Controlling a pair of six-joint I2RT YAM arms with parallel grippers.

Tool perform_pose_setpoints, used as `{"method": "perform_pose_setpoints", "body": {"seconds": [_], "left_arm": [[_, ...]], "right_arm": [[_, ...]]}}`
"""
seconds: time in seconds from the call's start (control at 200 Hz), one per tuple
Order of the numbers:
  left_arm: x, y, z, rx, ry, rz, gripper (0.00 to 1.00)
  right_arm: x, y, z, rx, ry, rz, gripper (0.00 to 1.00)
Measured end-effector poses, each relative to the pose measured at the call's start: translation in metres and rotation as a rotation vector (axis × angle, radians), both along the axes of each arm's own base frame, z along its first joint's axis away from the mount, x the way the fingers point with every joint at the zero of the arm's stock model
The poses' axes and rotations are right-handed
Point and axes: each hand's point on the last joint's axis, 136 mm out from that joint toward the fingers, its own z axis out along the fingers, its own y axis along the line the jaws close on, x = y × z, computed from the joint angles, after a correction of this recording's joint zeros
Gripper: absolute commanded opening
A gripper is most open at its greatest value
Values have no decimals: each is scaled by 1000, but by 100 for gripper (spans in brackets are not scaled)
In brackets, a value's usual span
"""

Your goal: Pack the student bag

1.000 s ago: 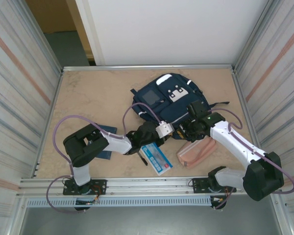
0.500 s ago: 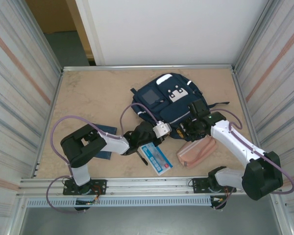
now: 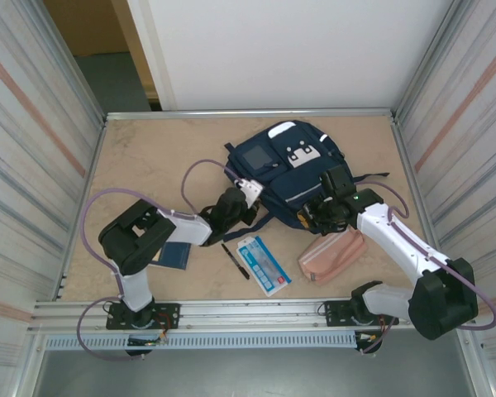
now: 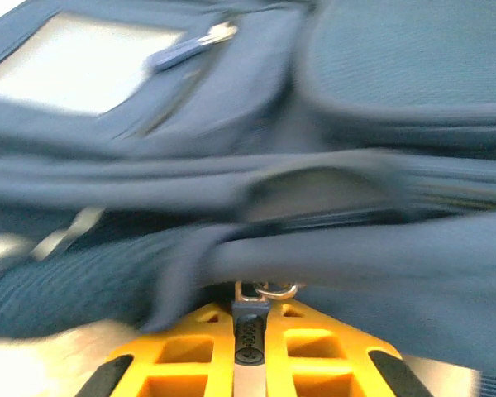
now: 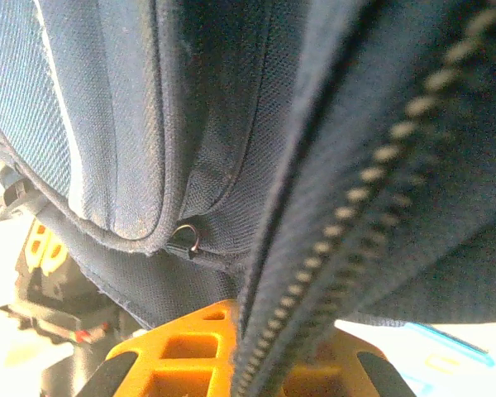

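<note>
the left gripper (image 4: 250, 310) has its jaws closed on a small dark zipper pull (image 4: 248, 335), whose metal ring shows just above the yellow fingers; the pull belongs to the student bag (image 3: 285, 169), whose navy fabric folds and pale front patch lie blurred right in front of the left wrist camera. the right gripper (image 5: 246, 335) is pinched shut on the bag itself, with a fabric edge lined with zipper teeth (image 5: 380, 157) running down between its yellow fingers and a white-striped panel hanging just beside it. seen from above, the bag lies flat on the tan table (image 3: 149, 157), front up with its white patches showing, in the far middle of the surface and a little toward the right side. the left gripper meets its near left corner and the right gripper its near right edge, so the bag's near side is between the two. a dark strap trails from the bag toward the right wall. nearer the arm bases lie a pink pouch (image 3: 332, 255) under the right arm, a blue and white packet (image 3: 263, 265), a dark pen (image 3: 235, 259) just left of it, and a dark blue notebook (image 3: 175, 254) partly beneath the left arm.
</note>
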Motion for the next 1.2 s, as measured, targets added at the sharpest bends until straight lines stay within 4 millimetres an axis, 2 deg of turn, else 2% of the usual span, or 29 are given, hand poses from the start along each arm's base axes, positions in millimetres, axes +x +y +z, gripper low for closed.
{"method": "perform_pose_setpoints", "body": {"seconds": [0.13,0.241,0.336,0.481,0.606,0.752,0.852,1.017,1.198], "left_arm": [[8,4,4,-65,30,40,16],[8,4,4,-76,35,48,22],[3,9,7,-76,31,51,30],[-15,27,15,-80,45,61,40],[-27,44,36,-126,79,90,48],[-43,51,57,-202,122,64,55],[-62,45,62,-213,172,7,57],[-99,19,67,-187,244,-109,57],[-141,-9,66,-118,279,-221,57]], "right_arm": [[6,7,6,26,-35,10,0],[5,7,5,28,-31,12,0],[2,7,4,27,-19,15,17],[-9,12,1,32,19,50,25],[-14,16,-2,34,37,79,39],[-15,13,-7,16,38,136,46],[-6,-5,-9,-65,34,191,50],[29,-50,-1,-205,-37,191,53],[42,-82,-18,-234,-1,147,55]]}}
